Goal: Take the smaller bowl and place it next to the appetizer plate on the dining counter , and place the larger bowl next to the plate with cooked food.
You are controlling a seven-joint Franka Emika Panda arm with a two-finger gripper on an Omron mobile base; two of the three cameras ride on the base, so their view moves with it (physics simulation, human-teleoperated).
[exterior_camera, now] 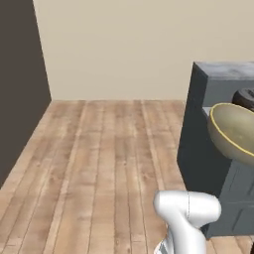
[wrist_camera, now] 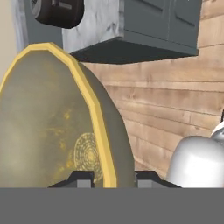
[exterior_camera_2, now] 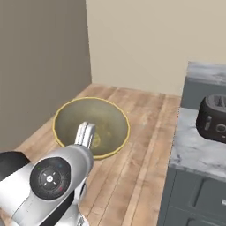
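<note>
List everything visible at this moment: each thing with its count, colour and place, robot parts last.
larger bowl: one, tan-gold with yellow rim, held up above the floor, its rim between the jaws
toaster: one, black, on the marbled counter top
counter: one, light grey marbled top, dark grey panelled front, at right
floor: light wood planks
walls: beige ahead, darker at left
gripper: one, dark tips, shut on the bowl's rim
arm: one, white
</note>
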